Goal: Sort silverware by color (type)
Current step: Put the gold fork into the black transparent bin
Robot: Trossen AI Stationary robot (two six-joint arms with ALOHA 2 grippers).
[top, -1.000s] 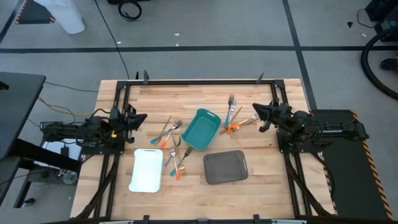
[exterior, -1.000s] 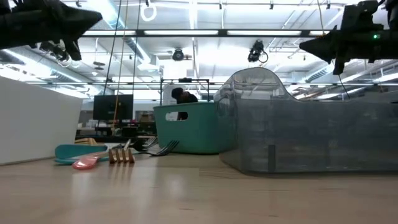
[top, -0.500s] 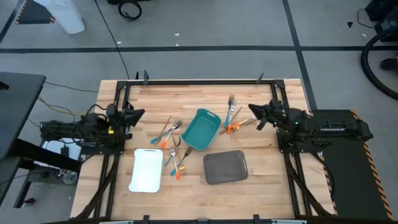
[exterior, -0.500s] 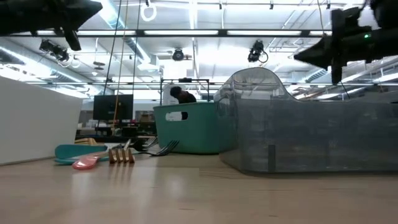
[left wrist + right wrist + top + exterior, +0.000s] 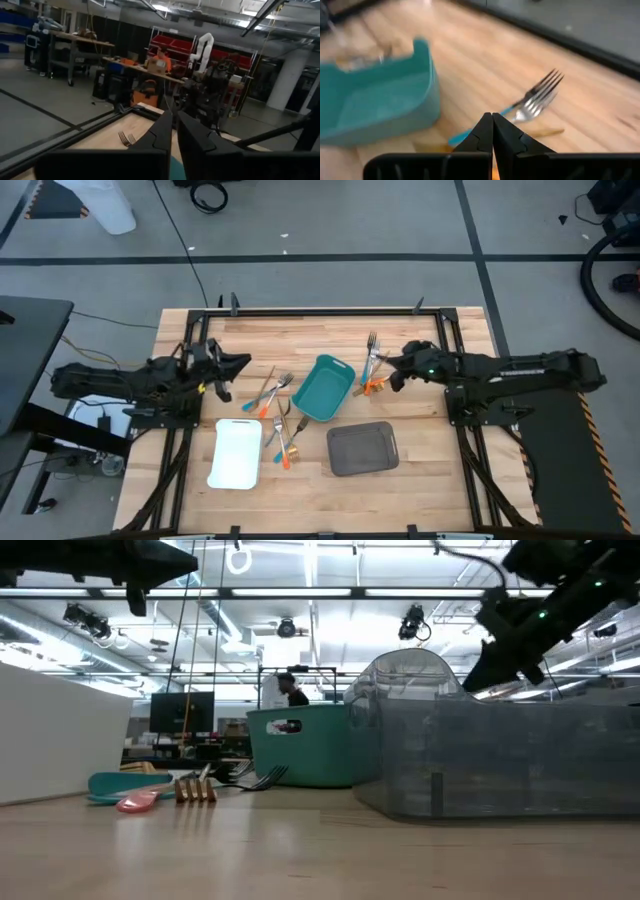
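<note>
The wooden surface [image 5: 330,330] sits on a grey floor with dark tape lines. On it lie three trays: a white tray [image 5: 236,453] at about 7 o'clock, a teal tray [image 5: 322,388] in the middle, and a grey tray [image 5: 362,448] at about 5 o'clock.

The silverware lies in two bunches. One bunch [image 5: 272,408] is between the white tray and the teal tray, with orange, blue and gold handles mixed together. The other bunch [image 5: 373,366] is just beside the teal tray at 2 o'clock.

The left tool [image 5: 243,363] hangs over the surface at 9 o'clock, near the first bunch. Its fingers are almost together, with only a thin gap, and they hold nothing. The right tool [image 5: 385,361] is at 3 o'clock, right over the second bunch. It is closed tight and holds nothing.

The low view shows the room behind: bright ceiling lights, a screen, and a person [image 5: 290,688] far back (the high view cannot see any of this). The right wrist view shows two forks [image 5: 540,95] lying close together beside the teal tray's wall.
</note>
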